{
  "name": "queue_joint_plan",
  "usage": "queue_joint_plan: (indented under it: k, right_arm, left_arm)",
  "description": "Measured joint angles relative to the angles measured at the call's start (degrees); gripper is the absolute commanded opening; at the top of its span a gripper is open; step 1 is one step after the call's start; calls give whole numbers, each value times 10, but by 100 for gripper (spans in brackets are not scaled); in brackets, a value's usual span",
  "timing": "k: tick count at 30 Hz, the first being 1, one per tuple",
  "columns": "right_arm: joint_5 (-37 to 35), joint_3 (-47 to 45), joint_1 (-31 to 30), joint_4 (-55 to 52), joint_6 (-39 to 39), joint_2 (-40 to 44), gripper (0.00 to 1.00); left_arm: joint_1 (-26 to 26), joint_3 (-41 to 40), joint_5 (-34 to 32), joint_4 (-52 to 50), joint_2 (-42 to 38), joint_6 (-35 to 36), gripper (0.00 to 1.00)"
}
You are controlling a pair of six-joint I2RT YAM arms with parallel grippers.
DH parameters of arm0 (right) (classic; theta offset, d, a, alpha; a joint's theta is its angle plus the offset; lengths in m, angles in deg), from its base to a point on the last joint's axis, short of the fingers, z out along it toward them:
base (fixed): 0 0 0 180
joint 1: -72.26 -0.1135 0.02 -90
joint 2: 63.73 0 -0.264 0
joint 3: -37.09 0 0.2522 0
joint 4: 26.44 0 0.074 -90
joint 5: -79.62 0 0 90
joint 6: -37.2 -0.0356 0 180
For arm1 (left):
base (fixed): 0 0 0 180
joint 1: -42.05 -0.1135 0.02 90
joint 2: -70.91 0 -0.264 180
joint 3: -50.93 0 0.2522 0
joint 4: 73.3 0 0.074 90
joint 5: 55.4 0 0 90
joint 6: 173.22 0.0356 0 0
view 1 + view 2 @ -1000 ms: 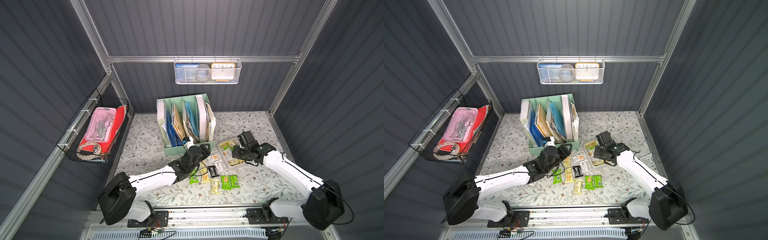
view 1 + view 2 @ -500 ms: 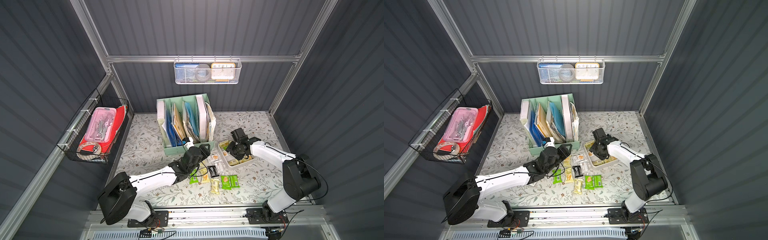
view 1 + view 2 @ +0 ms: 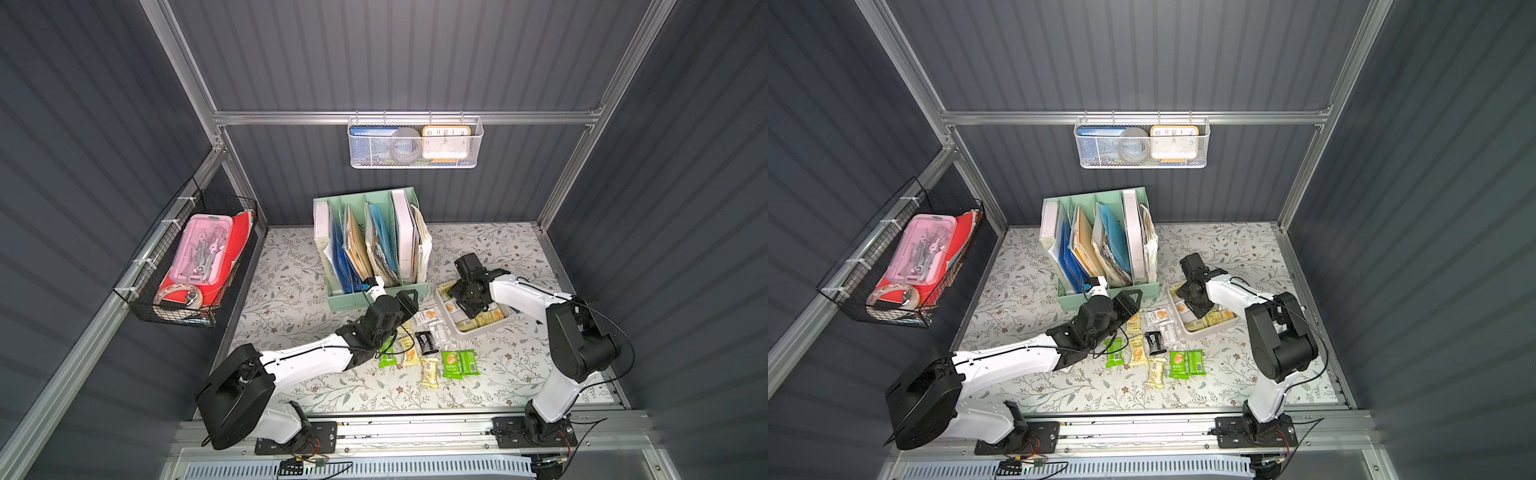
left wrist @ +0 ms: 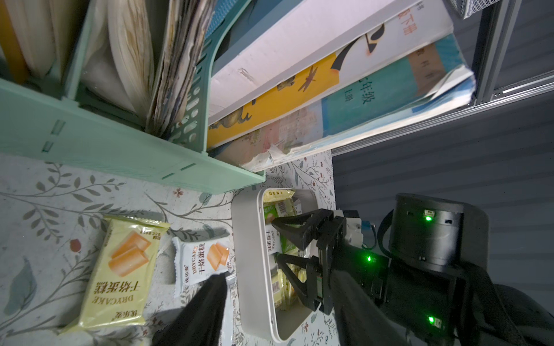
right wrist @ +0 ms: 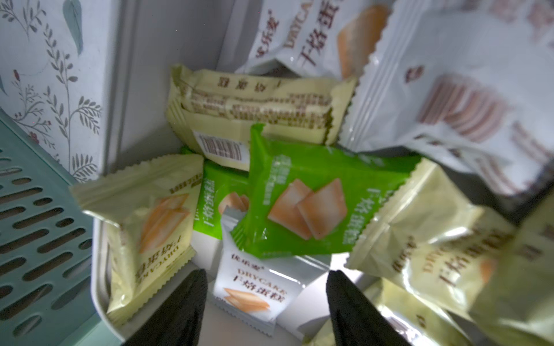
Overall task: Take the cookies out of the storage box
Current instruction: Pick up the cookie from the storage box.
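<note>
The storage box [image 3: 473, 332] [image 3: 1204, 334] is a shallow white tray right of centre, with several yellow, green and white cookies inside [image 5: 314, 194]. My right gripper [image 3: 460, 306] [image 3: 1196, 309] [image 5: 265, 274] reaches down into it, open, its black fingers either side of a small white packet [image 5: 254, 287] without squeezing it. More cookies lie on the floral mat in front: green ones [image 3: 459, 363], yellow ones [image 3: 430, 372], a black one [image 3: 424, 343]. My left gripper [image 3: 409, 300] [image 4: 278, 275] hovers open by the box's left wall [image 4: 248, 254], above a yellow packet [image 4: 120, 269] and a white packet [image 4: 204, 260].
The mint green file organiser [image 3: 370, 249] [image 4: 120, 149] stands full of books just behind my left gripper and next to the box. A white mesh basket [image 3: 415, 143] hangs on the back wall and a black wire basket [image 3: 195, 262] on the left wall.
My right arm has folded in, and its gripper has shifted towards the back left of the box and opened wider. The left arm has stayed still.
</note>
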Motion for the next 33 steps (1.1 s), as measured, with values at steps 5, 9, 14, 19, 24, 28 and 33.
queue_joint_plan:
  k: [5, 9, 14, 19, 24, 28, 33]
  right_arm:
    - [0, 14, 0, -3, -10, -26, 69]
    - [-1, 28, 0, -8, -18, -45, 68]
    - [-6, 44, 0, -18, -26, -62, 62]
    - [-6, 50, 0, -24, -35, -68, 56]
    - [-6, 50, 0, -23, -36, -68, 49]
    - [-7, 47, 0, -26, -36, -61, 47]
    - [-9, 35, 0, -32, -35, -26, 45]
  left_arm:
    - [-5, -2, 0, 2, 0, 0, 61]
    - [-9, -2, 0, 4, 0, 0, 61]
    - [-11, -2, 3, 5, 0, 0, 61]
    - [-14, -2, 7, 5, 0, 0, 61]
    - [-15, -3, 9, 5, 0, 0, 61]
    - [-15, -4, 9, 4, -2, -1, 61]
    - [-15, -6, 9, 2, -10, -4, 61]
